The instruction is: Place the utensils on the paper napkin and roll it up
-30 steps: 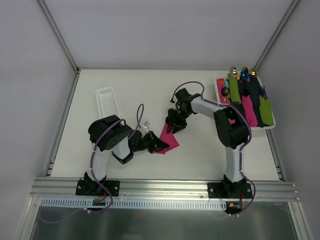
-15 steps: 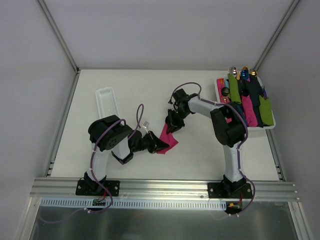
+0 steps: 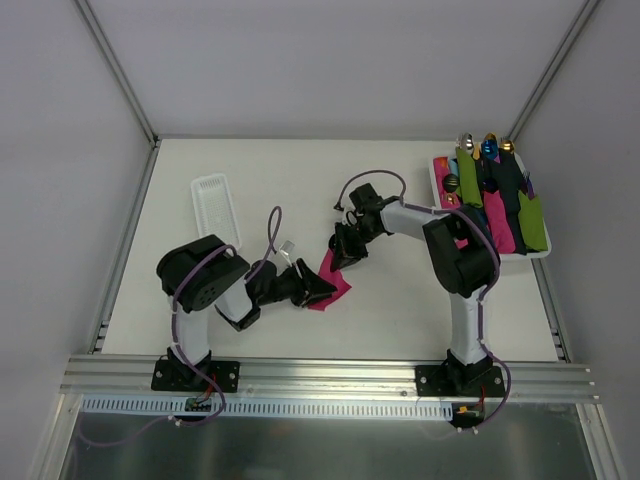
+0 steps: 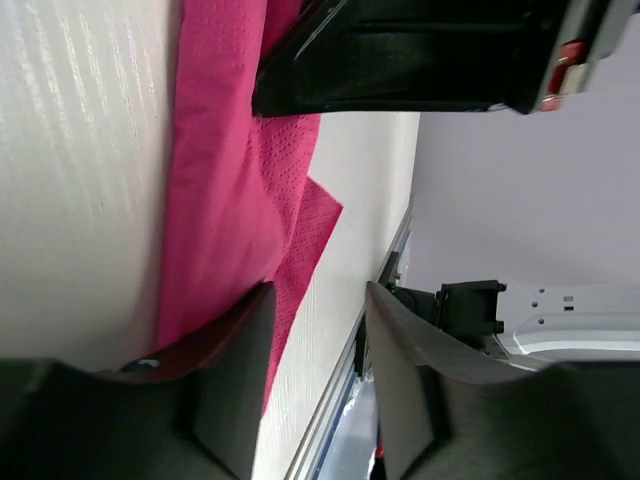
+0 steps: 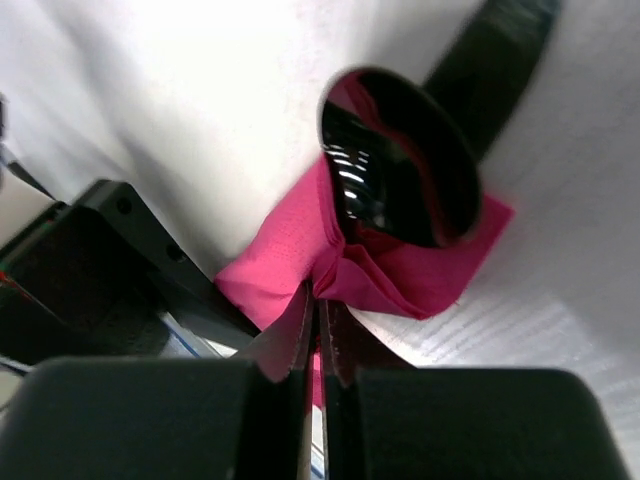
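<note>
Now R gripper [image 5: 318,297], jaws pinched on paper napkin [image 5: 410,275], folds it over black spoon [image 5: 400,160]; L gripper [image 4: 318,300], jaws apart, empty, lifts away from napkin.

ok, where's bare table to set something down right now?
Free: the far strip of table between the white ridged tray and the tray of rolled napkins; also the near patch between the pink napkin and the right arm's base. Crowded: the centre, where left fingers and right fingers meet over the napkin, and the rolled-napkin tray, packed.
</note>
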Controlling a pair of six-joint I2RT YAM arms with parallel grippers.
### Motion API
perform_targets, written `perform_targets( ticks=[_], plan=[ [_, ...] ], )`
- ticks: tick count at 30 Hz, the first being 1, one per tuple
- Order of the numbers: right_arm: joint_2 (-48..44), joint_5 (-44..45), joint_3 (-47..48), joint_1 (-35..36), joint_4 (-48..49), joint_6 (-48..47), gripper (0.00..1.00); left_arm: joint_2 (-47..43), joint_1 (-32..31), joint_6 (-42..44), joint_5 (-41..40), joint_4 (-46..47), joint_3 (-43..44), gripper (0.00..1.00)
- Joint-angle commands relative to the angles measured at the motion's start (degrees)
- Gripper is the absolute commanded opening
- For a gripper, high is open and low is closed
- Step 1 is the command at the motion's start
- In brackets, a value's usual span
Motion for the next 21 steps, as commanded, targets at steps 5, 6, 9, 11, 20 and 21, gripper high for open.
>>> perform_targets(
  ticks=[5, 6, 9, 11, 20, 21],
  plan=[
    [-4.04, -4.95, -5.07, -0.63, 5.76, -7.45, 0.00, -17.60, 3.75, 11.30, 2.00, -10.13, -2.14, 0.48],
    [-4.56, -5.74, -5.33, -0.72, 6.72, -7.89, 0.00, -23.29, 4.71, 12.70, 1.91, -17.12, -1.88, 0.48],
    [-6.59, -8.03, -6.39, -1.60, 8.57, -8.50, 0.00, -34.28, 7.87, 18.24, 1.91, -27.88, -0.39, 0.50],
    [-7.55, -9.61, -6.74, -2.22, 9.10, -8.59, 0.00, -38.88, 9.89, 22.37, 2.44, -37.38, 1.19, 0.55],
    [-12.30, -14.89, -8.33, -3.36, 11.65, -8.42, 0.00, -49.62, 18.34, 28.80, 6.83, -52.44, 3.58, 0.61],
    [-13.00, -15.24, -8.67, -3.36, 11.91, -8.59, 0.00, -49.54, 18.43, 28.88, 7.35, -52.44, 3.57, 0.60]
  ],
)
